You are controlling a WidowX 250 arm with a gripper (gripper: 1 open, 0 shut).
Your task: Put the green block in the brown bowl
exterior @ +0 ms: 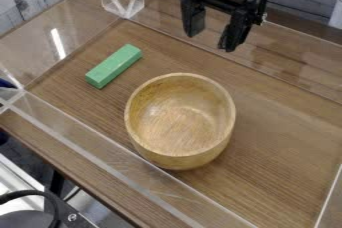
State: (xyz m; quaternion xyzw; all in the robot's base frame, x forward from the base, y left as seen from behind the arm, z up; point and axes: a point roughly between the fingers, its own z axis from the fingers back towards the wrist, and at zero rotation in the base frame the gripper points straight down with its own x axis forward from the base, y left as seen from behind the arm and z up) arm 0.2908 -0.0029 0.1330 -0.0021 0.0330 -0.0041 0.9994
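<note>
Quick tally here: one green block (115, 65), a single bright bar and the only block in sight. One brown bowl (181, 119), round and wooden, and nothing shows inside it, so zero items in there. One end effector (214, 32) overhead, and count its fingers (234, 33): two dark ones, standing apart. One table (287, 122), with a wood-grain top. Around it run clear plastic walls; four sides can be made out, left, front, right and back. At the back, one small clear V-shaped piece (123, 2). That makes two loose objects on the table: one block, one bowl.
</note>
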